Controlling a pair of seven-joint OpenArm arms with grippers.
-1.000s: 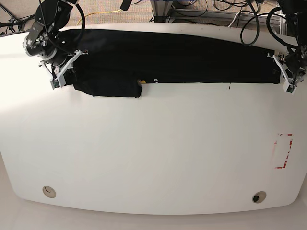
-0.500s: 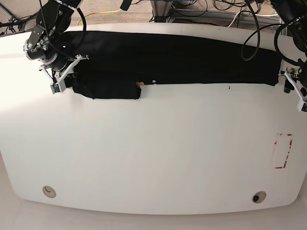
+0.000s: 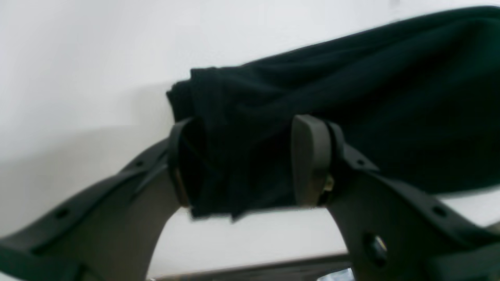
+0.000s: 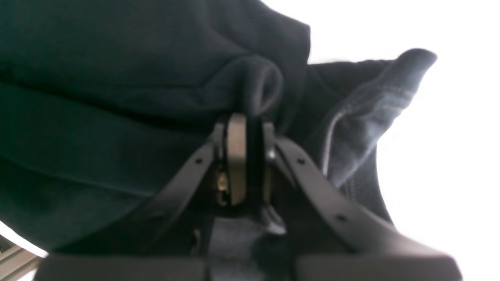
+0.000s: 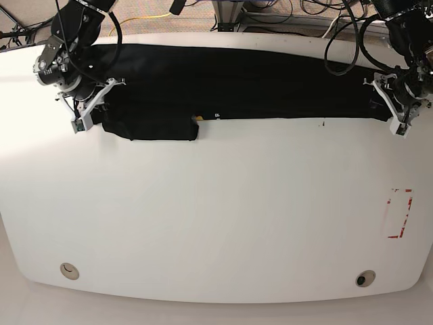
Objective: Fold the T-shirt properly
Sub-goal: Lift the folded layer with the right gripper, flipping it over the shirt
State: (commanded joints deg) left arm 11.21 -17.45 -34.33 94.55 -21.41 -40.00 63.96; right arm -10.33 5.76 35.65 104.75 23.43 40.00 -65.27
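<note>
The T-shirt (image 5: 237, 84) lies stretched as a long, narrow black band across the far part of the white surface (image 5: 216, 210), running from the right gripper (image 5: 91, 112) on the left of the base view to the left gripper (image 5: 392, 108) on the right of that view. A shorter folded flap hangs below the band near its left end, and a small orange spot (image 5: 198, 116) with small white lettering (image 5: 218, 115) shows at the band's lower edge just beside that flap. Right gripper: in the right wrist view its jaws stand nearly closed, with only a thin dark gap between the pads (image 4: 236, 164), and they pinch a rolled fold of the black cloth; a stitched hem edge (image 4: 351, 128) hangs just beside the jaws. Left gripper (image 3: 242, 164): in the left wrist view its jaws stand moderately apart, with a thick bunched end of the cloth filling the space between the fingers (image 3: 310, 160) and touching both. A red-marked rectangle (image 5: 399, 213) sits on the surface, well apart from the cloth.
</note>
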